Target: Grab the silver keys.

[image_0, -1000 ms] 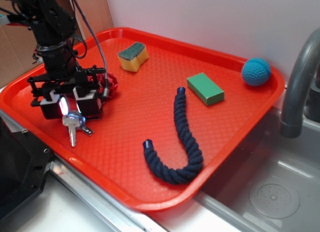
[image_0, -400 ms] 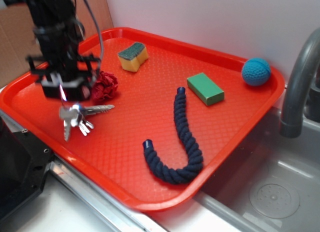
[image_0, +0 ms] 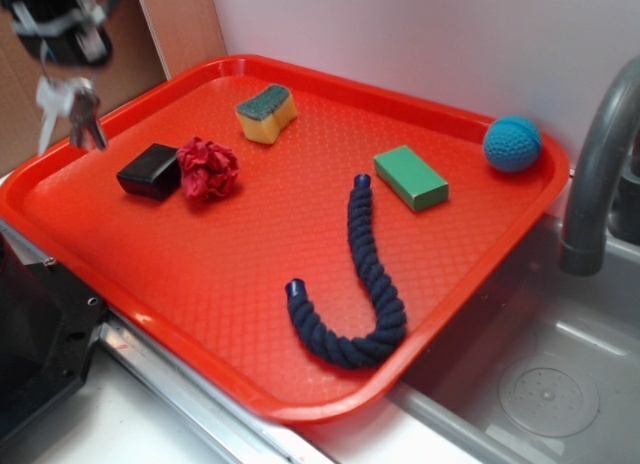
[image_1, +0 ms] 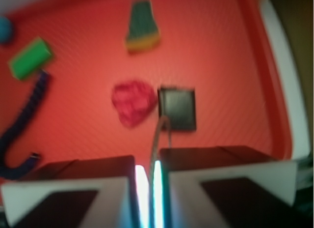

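The red tray is lying with its raised rim running all round; a wide bare stretch is showing across its middle and near side, between the black block and the dark blue rope; a sink and grey faucet are sitting just beyond the right rim. The claw is hanging high at the top left corner, mostly cropped, above the tray's far left edge; in the wrist view its pads are pressing nearly together on a thin loop, so it is gripping the silver keys; the bunch is dangling in the air, clear of the tray. A red crumpled ball is touching the block; a yellow sponge, a green block and a blue knitted ball are sitting further back. Compared with a moment ago, the claw has risen and moved back-left, carrying the keys up off the tray and uncovering the block.
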Controlling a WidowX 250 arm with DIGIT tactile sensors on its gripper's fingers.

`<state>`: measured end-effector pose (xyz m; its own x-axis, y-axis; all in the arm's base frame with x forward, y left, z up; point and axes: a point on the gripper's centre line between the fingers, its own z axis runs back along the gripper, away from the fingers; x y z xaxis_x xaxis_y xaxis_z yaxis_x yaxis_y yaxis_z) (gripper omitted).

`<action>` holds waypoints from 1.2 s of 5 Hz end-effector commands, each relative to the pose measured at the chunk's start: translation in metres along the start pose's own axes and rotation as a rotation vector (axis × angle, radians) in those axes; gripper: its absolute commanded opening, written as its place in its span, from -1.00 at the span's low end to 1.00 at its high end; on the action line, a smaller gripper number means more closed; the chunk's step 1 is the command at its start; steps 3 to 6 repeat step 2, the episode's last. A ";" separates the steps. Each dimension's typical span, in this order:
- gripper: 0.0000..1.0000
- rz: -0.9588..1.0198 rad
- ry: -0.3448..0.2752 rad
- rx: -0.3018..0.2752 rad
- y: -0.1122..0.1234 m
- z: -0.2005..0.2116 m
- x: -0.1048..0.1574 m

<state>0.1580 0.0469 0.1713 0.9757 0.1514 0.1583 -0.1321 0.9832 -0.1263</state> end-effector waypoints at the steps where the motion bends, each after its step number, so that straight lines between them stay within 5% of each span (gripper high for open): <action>1: -1.00 -0.110 -0.042 0.024 -0.010 0.081 0.005; 6: -1.00 -0.115 -0.024 0.018 -0.016 0.075 0.001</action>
